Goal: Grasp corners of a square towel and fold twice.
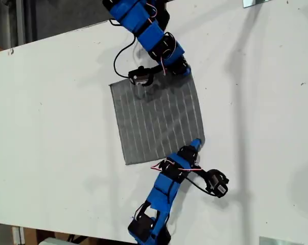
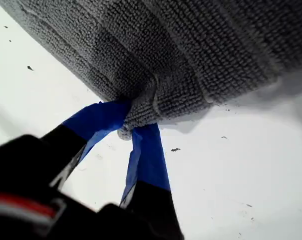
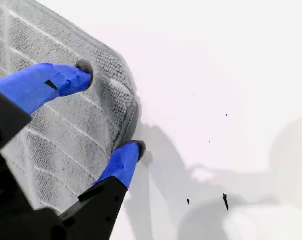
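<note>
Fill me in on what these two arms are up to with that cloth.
The grey striped towel lies flat and unfolded on the white table. My first gripper is pinched shut on one corner, bunching the fabric between its blue fingertips. My second gripper straddles another corner with its jaws open, one fingertip on top of the cloth, the other at its edge. No fold has been made yet.
</note>
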Tool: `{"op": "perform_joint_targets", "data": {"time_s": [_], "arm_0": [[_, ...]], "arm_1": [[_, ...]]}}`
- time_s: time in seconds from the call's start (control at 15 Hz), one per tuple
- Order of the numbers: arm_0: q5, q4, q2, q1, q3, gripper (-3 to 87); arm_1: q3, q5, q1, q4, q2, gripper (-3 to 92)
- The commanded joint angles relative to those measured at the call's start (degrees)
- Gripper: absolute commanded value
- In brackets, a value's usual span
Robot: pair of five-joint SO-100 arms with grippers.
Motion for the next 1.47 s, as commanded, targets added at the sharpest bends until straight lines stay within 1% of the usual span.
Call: {"op": "perform_joint_targets", "data": {"time_s": [0.0,0.13,0.27,0.33,0.4,0.47,0.53,0.73,0.87,0.93,1.07,1.2,1.4], "arm_0": [[-2.7,-2.4,0.0,2.1,-3.5,25.0],[-5.4,-5.0,-2.9,3.5,-3.5,22.3],[-6.1,-6.4,-5.0,3.0,-3.5,20.3],[-6.4,-6.4,-6.3,2.5,-3.4,16.0],[-6.9,-6.4,-7.3,2.4,-3.2,8.7],[-7.4,-5.4,-7.6,2.2,-3.0,2.3],[-7.6,-3.5,-7.1,1.9,-3.0,0.0],[-7.6,3.0,-2.6,2.5,-3.0,0.0],[-6.8,9.4,2.4,3.5,-4.0,-0.1],[-4.7,12.4,5.8,3.7,-4.9,-0.1],[1.9,16.1,14.9,1.9,-5.2,-0.1],[8.9,18.9,23.1,-2.5,-4.6,-0.1],[17.8,22.4,28.2,-13.2,-4.5,-0.1]], "arm_1": [[-2.1,-1.0,2.5,-0.6,-1.1,-0.2],[-2.9,-0.7,1.5,-0.5,-1.1,-0.2],[-4.7,-0.4,0.4,-0.1,-1.4,-0.2],[-6.3,-1.0,0.2,0.4,-2.1,-0.2],[-9.5,-2.9,0.4,1.6,-4.0,-0.2],[-14.2,-5.0,1.0,4.2,-6.7,-0.2],[-19.3,-6.7,1.3,7.2,-9.2,-0.2],[-33.7,-10.3,1.8,15.6,-15.4,-0.2],[-45.4,-11.1,1.1,24.8,-19.4,-0.1],[-51.9,-11.2,0.5,30.4,-20.6,-0.1],[-58.4,-11.2,0.9,37.4,-17.6,-0.1],[-56.7,-11.0,4.6,38.8,-10.0,-0.1],[-55.3,-18.1,14.2,39.6,-4.6,-0.1]]}}
